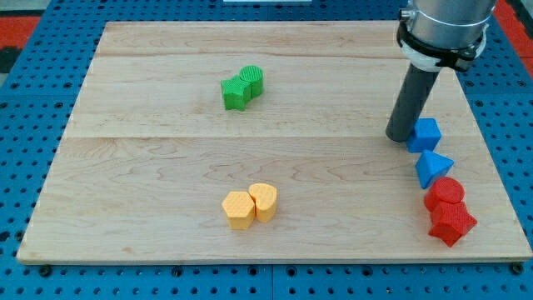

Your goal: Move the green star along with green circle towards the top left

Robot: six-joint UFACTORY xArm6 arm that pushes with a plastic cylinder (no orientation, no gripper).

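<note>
My tip (400, 137) is resting on the board (150, 167), touching the blue cube (425, 134) at its 9 o'clock; no pincer exists. The green star (235, 94) and green circle (252, 80) are sitting touching, far toward 10 o'clock.

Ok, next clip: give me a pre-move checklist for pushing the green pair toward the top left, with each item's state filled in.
1. Green star and green circle touching: ok.
2. My tip placed at the greens' lower-right side: not ok, it sits far to the view's right beside the blue cube.
3. Board free of blocks between tip and greens: ok.
4. Room toward the top left: ok.
5. Yellow blocks out of the way: ok.
</note>
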